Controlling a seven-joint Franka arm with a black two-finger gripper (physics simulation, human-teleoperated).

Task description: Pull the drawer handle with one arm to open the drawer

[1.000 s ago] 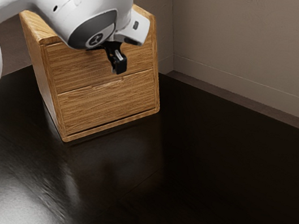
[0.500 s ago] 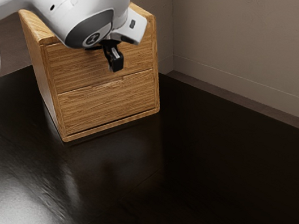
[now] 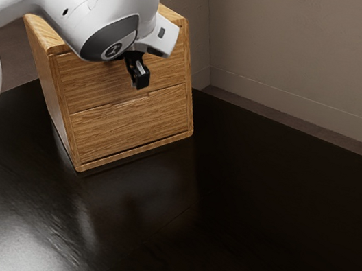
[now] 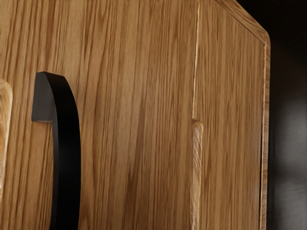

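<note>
we're on approach: gripper (image 3: 138, 78) at the top drawer (image 3: 92, 84), 12 o'clock of the bottom drawer (image 3: 130, 126), open or closed we can't tell. next: centre on the handle (image 4: 64, 158), clamp, pull.

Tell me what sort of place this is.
Most likely a bare indoor room set up as a robot test scene. It has plain beige walls with a baseboard, a dark glossy surface, and a lone wooden drawer cabinet with the gripper at its front.
</note>
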